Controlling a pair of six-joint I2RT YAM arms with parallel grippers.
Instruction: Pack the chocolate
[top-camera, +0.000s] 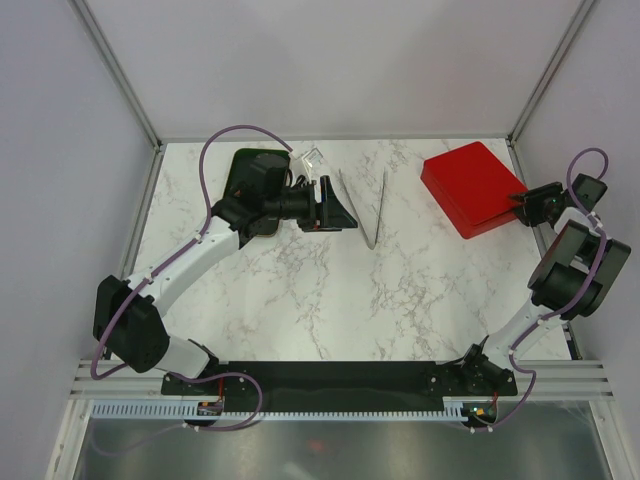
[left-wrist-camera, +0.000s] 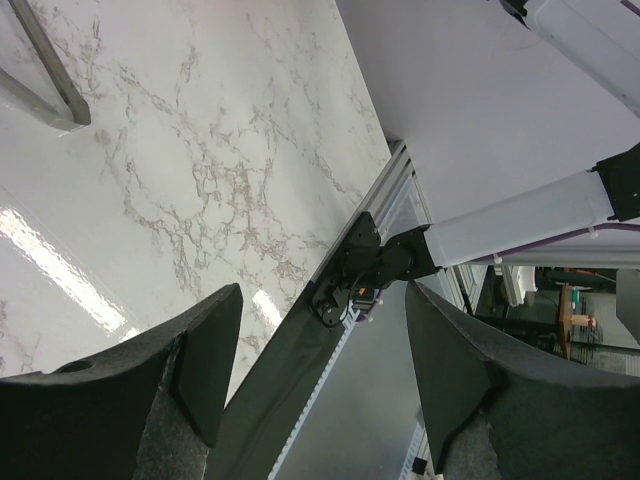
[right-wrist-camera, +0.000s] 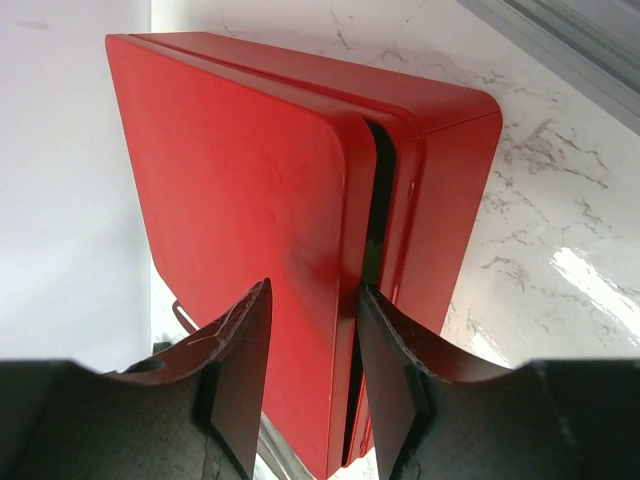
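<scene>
No chocolate shows in any view. A red box (top-camera: 470, 187) lies at the back right of the marble table (top-camera: 300, 290). In the right wrist view its lid (right-wrist-camera: 250, 180) sits slightly raised, with a dark gap along the box's side (right-wrist-camera: 440, 220). My right gripper (right-wrist-camera: 315, 300) straddles the lid's edge at the box's right end (top-camera: 520, 200), jaws open a little wider than the lid's rim. My left gripper (top-camera: 340, 210) hovers at the back middle, open and empty (left-wrist-camera: 325, 370), just left of the metal tongs (top-camera: 370, 205).
The tongs (left-wrist-camera: 45, 80) lie in a V between the two grippers. A clear plastic piece (top-camera: 312, 158) and a dark flat shape (top-camera: 245, 165) sit behind the left arm. Grey walls close in the back and both sides.
</scene>
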